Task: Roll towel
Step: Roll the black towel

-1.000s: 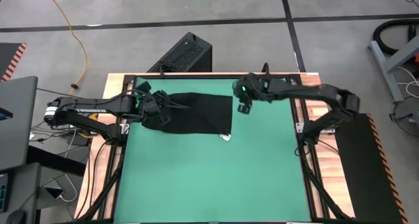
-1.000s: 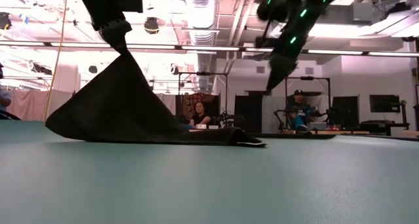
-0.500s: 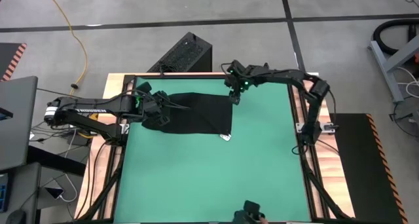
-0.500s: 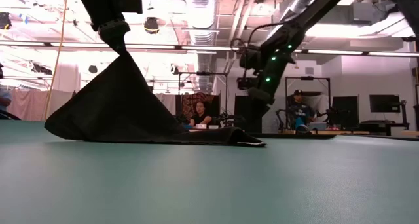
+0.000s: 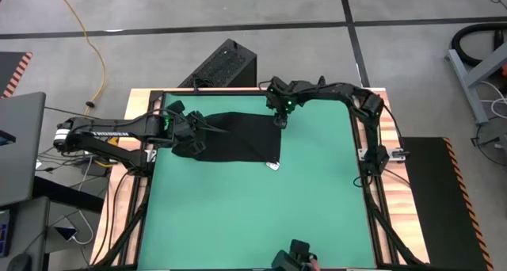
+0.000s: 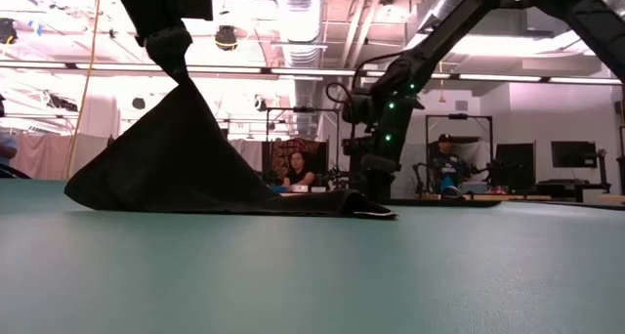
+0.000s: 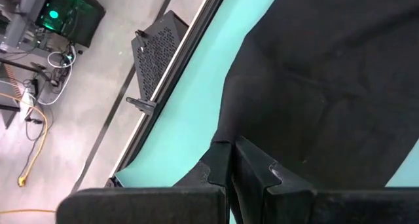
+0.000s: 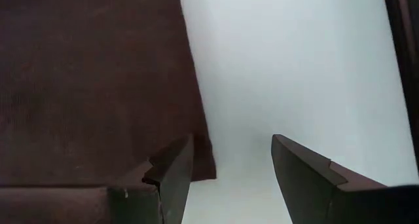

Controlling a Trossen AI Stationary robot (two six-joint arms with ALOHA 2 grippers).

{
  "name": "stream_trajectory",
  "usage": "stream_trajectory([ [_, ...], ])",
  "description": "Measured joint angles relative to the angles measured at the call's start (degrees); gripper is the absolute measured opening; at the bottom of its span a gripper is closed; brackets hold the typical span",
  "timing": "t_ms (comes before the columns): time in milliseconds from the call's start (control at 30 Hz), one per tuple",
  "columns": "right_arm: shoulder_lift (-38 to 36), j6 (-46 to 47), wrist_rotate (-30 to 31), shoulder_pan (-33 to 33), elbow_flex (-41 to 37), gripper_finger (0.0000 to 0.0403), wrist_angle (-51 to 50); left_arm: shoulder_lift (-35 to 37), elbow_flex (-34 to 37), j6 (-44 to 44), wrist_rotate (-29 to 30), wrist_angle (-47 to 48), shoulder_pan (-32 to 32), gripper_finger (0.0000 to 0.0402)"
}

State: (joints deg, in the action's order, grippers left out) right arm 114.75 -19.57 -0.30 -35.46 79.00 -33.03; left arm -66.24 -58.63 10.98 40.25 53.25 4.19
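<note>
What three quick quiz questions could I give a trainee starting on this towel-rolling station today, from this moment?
1. True or false: the left gripper is shut on the towel.
2. The right gripper has its fingers: A) open above the towel's corner, B) shut on the white tag.
3. What does the towel lie on?

Key: 1 true; 2 A; 3 the green mat.

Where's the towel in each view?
High view: towel on the far part of the green mat, its left end lifted by the left claw.
Low view: left of centre, peaked under that claw.
Left wrist view: fills the right.
Right wrist view: upper left, its corner by the open right claw.
Shared landmark: green mat.
</note>
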Motion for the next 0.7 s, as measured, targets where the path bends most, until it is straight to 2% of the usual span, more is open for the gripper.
stream_trajectory([
  [100, 0.0, -0.2, 0.0, -0.1, 0.0, 0.0208, -1.8, 0.0, 0.0, 0.0, 0.0, 0.0, 0.0, 0.0000],
  [167, 0.1, -0.4, 0.0, -0.1, 0.0, 0.0175, -3.6, 0.0, 0.0, 0.0, 0.0, 0.0, 0.0, 0.0000],
  [367, 0.5, -2.2, 0.8, 0.9, 0.2, 0.0023, -6.0, 0.0, 0.0, 0.2, 0.0, -0.1, 0.0, 0.0000],
  [467, -0.6, -2.4, 2.4, 2.1, -0.1, 0.0012, -6.5, 0.0, 0.0, -0.8, 0.8, -0.5, 0.0, 0.0000],
  [700, -7.4, -1.7, 8.7, 6.1, -0.2, 0.0004, -11.7, 0.0, 0.0, -1.9, 8.2, -0.5, 0.1, 0.0000],
])
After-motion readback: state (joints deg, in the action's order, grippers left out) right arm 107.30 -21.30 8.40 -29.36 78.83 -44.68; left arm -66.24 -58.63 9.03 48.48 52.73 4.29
